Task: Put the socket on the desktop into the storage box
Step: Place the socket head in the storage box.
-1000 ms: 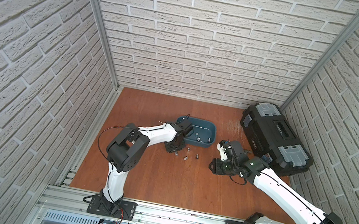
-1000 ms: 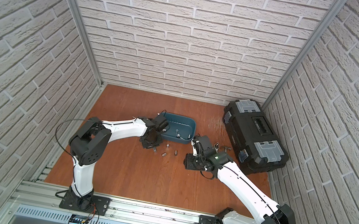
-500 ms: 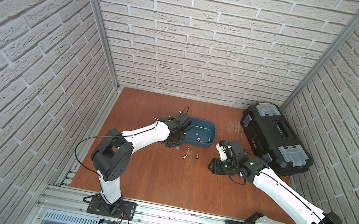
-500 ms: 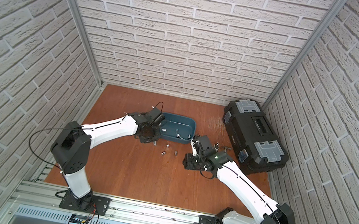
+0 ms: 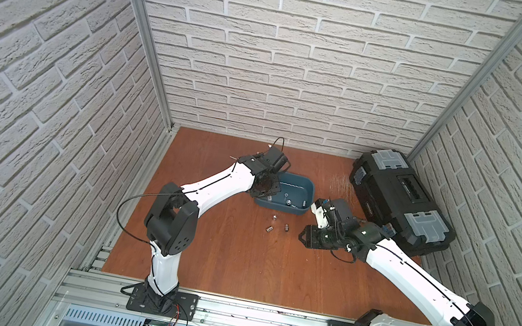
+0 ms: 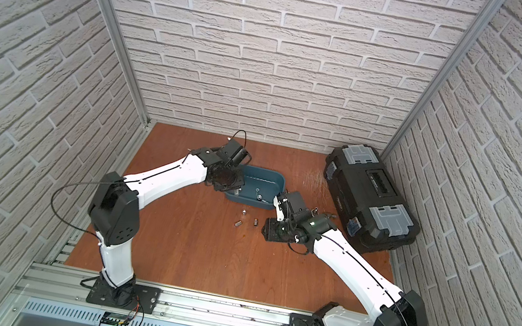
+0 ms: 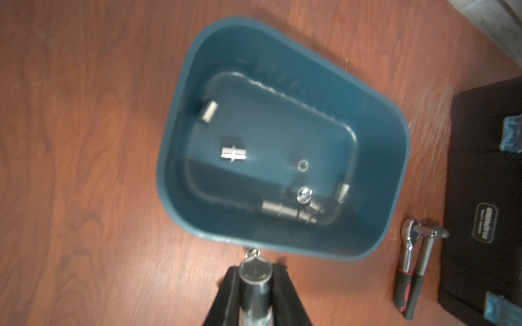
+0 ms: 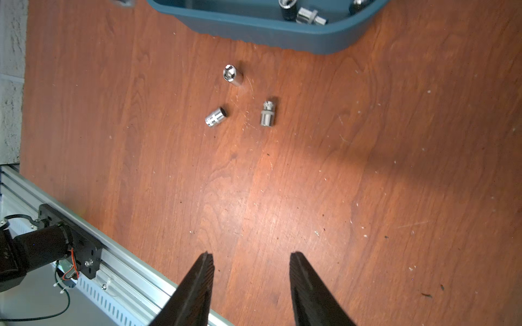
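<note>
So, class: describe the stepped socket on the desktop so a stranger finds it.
On the reddish-brown wooden desktop, find the shallow teal plastic tub. Of three silver sockets loose beside it, the stepped socket lies nearest the right gripper: it narrows to a neck, unlike its plain cylindrical neighbours.

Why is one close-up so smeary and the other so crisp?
Left wrist view: soft throughout, perhaps motion; storage box and the socket in the left pincer both smeared. Right wrist view: sharp, loose sockets crisp on the desktop, a pale light patch across the wood. Both top views: clear, but sockets are specks.
</note>
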